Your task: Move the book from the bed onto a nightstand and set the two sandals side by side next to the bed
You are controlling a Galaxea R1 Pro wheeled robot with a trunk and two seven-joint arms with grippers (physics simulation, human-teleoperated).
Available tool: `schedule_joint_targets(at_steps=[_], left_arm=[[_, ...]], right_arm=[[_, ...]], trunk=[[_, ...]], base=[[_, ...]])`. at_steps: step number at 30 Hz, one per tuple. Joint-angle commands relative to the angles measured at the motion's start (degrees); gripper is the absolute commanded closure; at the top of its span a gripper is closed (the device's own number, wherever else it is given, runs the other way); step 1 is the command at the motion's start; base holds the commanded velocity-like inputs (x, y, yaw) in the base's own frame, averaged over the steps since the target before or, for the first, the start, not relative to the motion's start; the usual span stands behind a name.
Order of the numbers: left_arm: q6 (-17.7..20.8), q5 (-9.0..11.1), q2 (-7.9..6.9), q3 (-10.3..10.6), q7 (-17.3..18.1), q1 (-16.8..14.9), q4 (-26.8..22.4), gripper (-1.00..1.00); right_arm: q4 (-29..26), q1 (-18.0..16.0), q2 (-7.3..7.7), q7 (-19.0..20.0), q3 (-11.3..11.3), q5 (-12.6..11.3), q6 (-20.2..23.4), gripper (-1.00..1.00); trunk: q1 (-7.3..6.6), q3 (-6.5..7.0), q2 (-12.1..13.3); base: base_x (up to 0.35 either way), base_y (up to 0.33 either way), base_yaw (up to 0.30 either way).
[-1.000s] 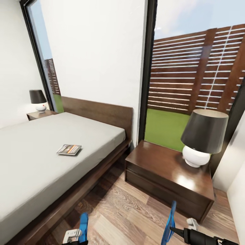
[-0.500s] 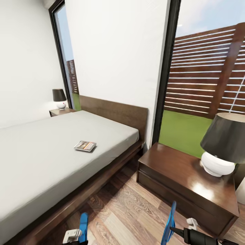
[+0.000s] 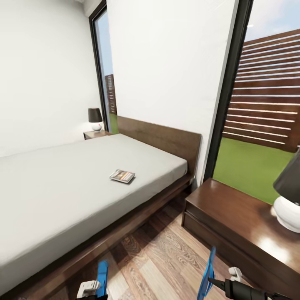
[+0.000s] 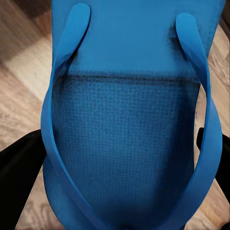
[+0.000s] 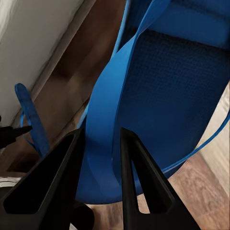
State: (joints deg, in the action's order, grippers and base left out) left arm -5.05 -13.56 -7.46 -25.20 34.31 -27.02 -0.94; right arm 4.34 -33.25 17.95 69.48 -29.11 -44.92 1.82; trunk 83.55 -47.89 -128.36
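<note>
The book point(image 3: 122, 176) lies flat on the pale mattress of the bed point(image 3: 62, 187), near its right side. A dark nightstand point(image 3: 233, 216) stands right of the bed, and a second nightstand point(image 3: 93, 133) is at the far side by the headboard. My left gripper point(image 3: 92, 286) is shut on one blue sandal point(image 3: 102, 277), whose sole and straps fill the left wrist view point(image 4: 124, 120). My right gripper point(image 3: 225, 283) is shut on the other sandal point(image 3: 207, 275); its black fingers point(image 5: 132, 177) pinch the blue strap point(image 5: 103, 143). Both sandals hang over the wood floor.
A white lamp with a dark shade point(image 3: 289, 196) stands on the near nightstand's right part, and a smaller lamp point(image 3: 95, 118) on the far one. A wood-plank floor strip point(image 3: 162, 258) runs between bed and nightstand. A tall dark-framed window point(image 3: 266, 104) is behind.
The camera has turned left, so bed, book and nightstand sit further right in the picture. Both grippers hold the sandals as before.
</note>
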Motion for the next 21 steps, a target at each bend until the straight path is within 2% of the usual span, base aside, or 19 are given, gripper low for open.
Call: schedule_joint_targets(at_steps=[1,21], left_arm=[[-0.4,-0.63,-0.01,-0.38,0.06,-0.05,0.06,1.0],[-0.4,-0.64,-0.01,-0.37,0.06,-0.05,0.06,1.0]], right_arm=[[0.14,-0.06,-0.02,0.39,-0.42,-0.61,0.28,1.0],[0.14,-0.06,-0.02,0.38,-0.42,-0.61,0.28,1.0]], trunk=[[-0.01,-0.06,-0.03],[-0.01,-0.06,-0.03]], base=[[0.0,0.0,0.291],[0.0,0.0,0.292]])
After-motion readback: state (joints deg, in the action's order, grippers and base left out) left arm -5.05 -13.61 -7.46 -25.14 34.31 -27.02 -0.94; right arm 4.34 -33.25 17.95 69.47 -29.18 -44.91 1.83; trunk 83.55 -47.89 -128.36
